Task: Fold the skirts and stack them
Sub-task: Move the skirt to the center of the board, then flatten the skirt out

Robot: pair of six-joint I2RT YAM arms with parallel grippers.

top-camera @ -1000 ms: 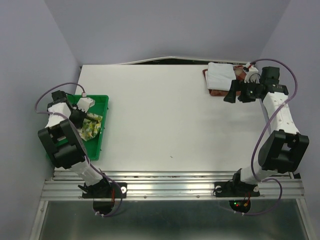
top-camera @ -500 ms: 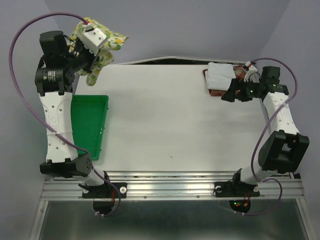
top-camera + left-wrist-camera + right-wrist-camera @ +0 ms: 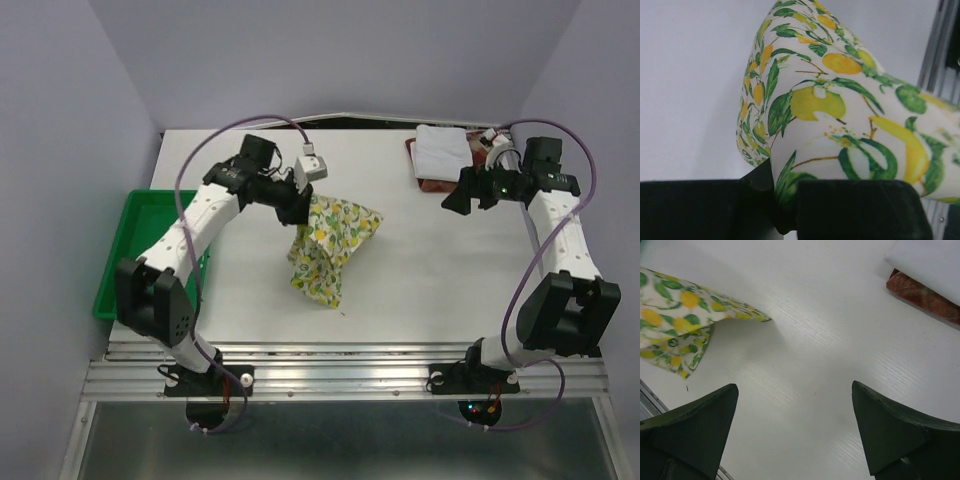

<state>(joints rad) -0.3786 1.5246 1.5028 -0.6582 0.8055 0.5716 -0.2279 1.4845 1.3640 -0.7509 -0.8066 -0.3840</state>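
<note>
White table [image 3: 440, 270] sat beneath the print skirt [image 3: 325, 245] dangling over its middle, pinched in the left gripper [image 3: 298, 207], while the right gripper [image 3: 458, 197] gaped empty near the white skirt [image 3: 443, 148] atop the plaid skirt [image 3: 432, 186]; lowering slowly and dragging flat would probably ease folding.

Fruit-print skirt [image 3: 330, 242] blocks ctr; room rt side.

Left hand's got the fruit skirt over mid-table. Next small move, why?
Probably lower the left hand to lay the fruit skirt flat on the table: it hangs bunched from the shut hand, while the white skirt already lies folded on the plaid skirt.
</note>
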